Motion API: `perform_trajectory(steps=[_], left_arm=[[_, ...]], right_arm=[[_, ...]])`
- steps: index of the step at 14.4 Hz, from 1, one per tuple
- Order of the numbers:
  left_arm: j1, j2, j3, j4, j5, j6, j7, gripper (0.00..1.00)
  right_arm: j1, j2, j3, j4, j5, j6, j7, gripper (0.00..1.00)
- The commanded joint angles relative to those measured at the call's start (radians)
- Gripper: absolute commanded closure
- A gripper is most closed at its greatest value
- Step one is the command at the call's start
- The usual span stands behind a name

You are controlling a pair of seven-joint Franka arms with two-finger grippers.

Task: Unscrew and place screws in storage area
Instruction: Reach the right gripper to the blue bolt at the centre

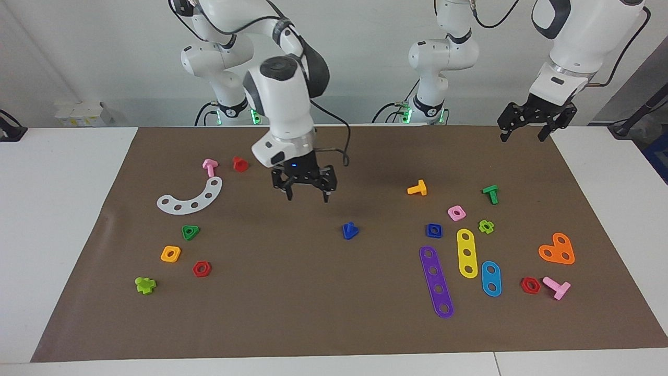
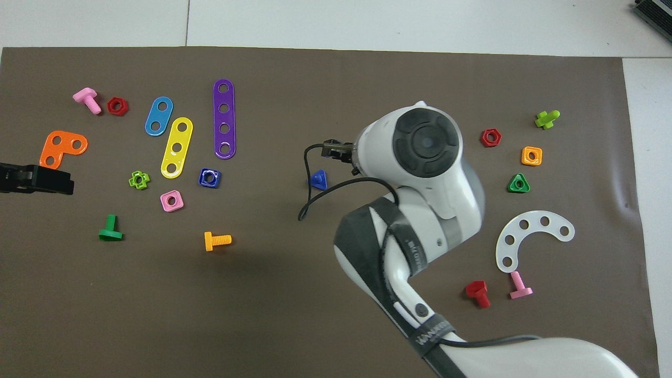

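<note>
Blue bolt [image 1: 349, 230] is lying mid-counter, at five o'clock from the right gripper [image 1: 308, 197], which is hovering spread and empty and, I judge, needing to center before closing, while the left gripper [image 1: 525, 133] is waiting, spread.
</note>
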State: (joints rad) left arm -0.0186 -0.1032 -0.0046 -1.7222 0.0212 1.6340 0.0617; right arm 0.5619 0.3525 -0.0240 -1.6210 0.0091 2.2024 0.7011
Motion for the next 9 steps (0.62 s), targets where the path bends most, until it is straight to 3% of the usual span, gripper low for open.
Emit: perform_trajectory(steps=[1, 5, 9], left_arm=[[0.005, -0.023, 0.006, -0.028, 0.025, 0.007, 0.001, 0.0], [0.005, -0.023, 0.008, -0.028, 0.025, 0.009, 0.0, 0.0], [0.005, -0.023, 0.008, -0.028, 0.025, 0.009, 0.0, 0.0]], right_arm=[[0.068, 0.126, -0.004, 0.047, -0.073, 0.063, 0.031, 0.0], [0.09, 0.215, -0.004, 0.043, -0.205, 0.204, 0.037, 0.02], [0.089, 0.226, -0.002, 0.038, -0.213, 0.207, -0.011, 0.28]])
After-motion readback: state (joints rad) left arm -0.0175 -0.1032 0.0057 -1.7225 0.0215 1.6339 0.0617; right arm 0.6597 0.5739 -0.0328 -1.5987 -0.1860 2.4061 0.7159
